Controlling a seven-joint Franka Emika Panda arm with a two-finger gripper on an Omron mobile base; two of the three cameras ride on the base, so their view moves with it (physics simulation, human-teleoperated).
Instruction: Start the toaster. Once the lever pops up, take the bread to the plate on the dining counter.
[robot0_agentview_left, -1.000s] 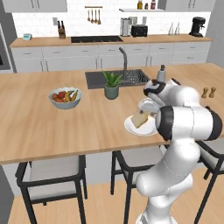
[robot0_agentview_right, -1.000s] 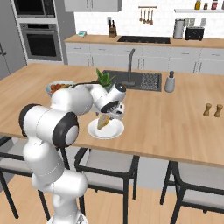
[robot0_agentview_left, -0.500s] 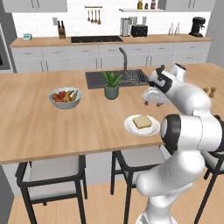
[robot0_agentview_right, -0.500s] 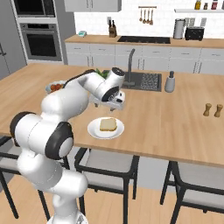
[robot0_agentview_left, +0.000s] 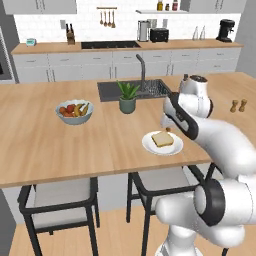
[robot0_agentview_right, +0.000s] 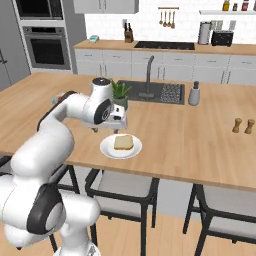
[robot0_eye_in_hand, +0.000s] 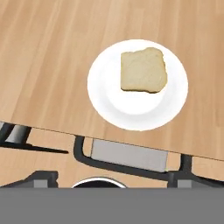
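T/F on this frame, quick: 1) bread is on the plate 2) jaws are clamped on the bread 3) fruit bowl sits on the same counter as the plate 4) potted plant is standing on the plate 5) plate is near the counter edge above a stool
1) The bread lies flat on the plate. True.
2) The jaws are clamped on the bread. False: the gripper hangs above the dining counter, apart from the bread, with nothing in it.
3) The fruit bowl sits on the same counter as the plate. True.
4) The potted plant stands on the plate. False: it stands on the counter beside the sink, away from the plate.
5) The plate is near the counter edge, above a stool. True.
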